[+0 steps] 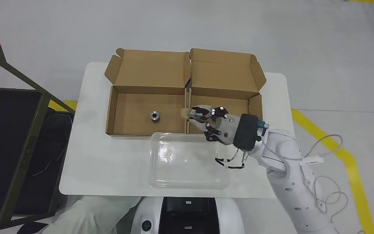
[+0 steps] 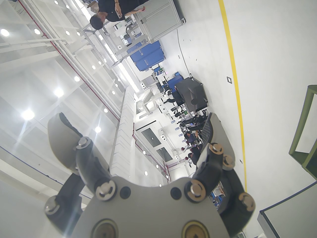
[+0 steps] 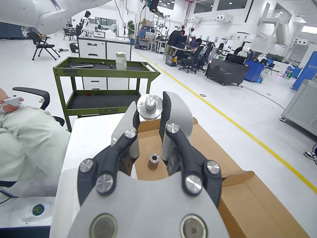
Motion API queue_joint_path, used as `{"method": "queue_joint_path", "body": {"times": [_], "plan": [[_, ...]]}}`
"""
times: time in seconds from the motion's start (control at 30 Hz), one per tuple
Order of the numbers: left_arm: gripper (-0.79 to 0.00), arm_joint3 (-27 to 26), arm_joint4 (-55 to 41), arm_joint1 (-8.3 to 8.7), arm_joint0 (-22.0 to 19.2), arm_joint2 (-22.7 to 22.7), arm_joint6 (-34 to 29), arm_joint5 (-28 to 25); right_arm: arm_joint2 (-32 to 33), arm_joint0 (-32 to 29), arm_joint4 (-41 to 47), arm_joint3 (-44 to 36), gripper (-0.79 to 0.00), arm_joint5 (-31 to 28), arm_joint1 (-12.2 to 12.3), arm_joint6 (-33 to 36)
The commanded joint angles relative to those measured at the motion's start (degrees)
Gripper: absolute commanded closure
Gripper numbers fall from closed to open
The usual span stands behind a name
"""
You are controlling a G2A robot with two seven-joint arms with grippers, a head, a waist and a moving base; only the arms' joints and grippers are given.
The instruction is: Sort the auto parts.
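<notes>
Right gripper [image 3: 150, 111] clamped on a flanged metal disc [image 3: 148, 105] above the wall shared by the left box [image 1: 131, 120] and right box [image 1: 225, 73]; a small bushing [image 1: 153, 115] lies in the left box; left gripper [image 2: 135, 127] wide open, empty, high above the counter [image 1: 93, 152]. I judge that I should carry the disc clear of the wall, centre it over its box and lower it near the floor before releasing.
</notes>
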Motion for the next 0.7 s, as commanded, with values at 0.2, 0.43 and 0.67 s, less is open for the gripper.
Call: {"method": "queue_joint_path", "body": {"times": [0.2, 0.43, 0.67], "plan": [[-0.785, 0.0, 0.0, 0.0, 0.0, 0.0, 0.0, 0.0, -0.1, 1.0, 0.2, 1.1, 0.0, 2.3, 0.1, -1.0], [-0.785, 0.0, 0.0, 0.0, 0.0, 0.0, 0.0, 0.0, 0.0, 1.2, 0.8, 0.7, 0.0, 2.9, 0.1, -4.7], [-0.785, 0.0, 0.0, 0.0, 0.0, 0.0, 0.0, 0.0, 0.6, 1.3, 0.6, 0.0, 0.0, 2.8, 0.3, -7.0]]}}
